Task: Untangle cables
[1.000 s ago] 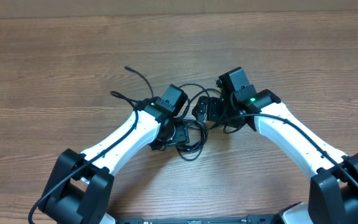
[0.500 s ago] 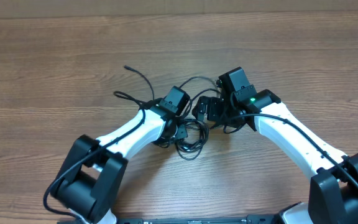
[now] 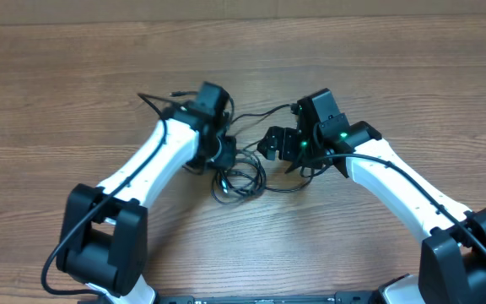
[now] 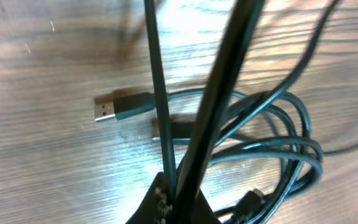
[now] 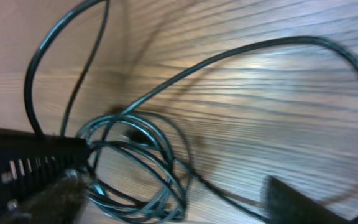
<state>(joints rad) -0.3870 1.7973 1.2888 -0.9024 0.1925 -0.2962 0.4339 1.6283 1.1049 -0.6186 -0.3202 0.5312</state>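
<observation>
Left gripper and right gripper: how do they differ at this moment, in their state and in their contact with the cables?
The left gripper is shut, while the right gripper stands wide open. The left gripper pinches strands of the cables, which run straight out from its tips; the right gripper clamps nothing, and loops lie below its spread fingers. Both are close to the same bundle, one on each side.
</observation>
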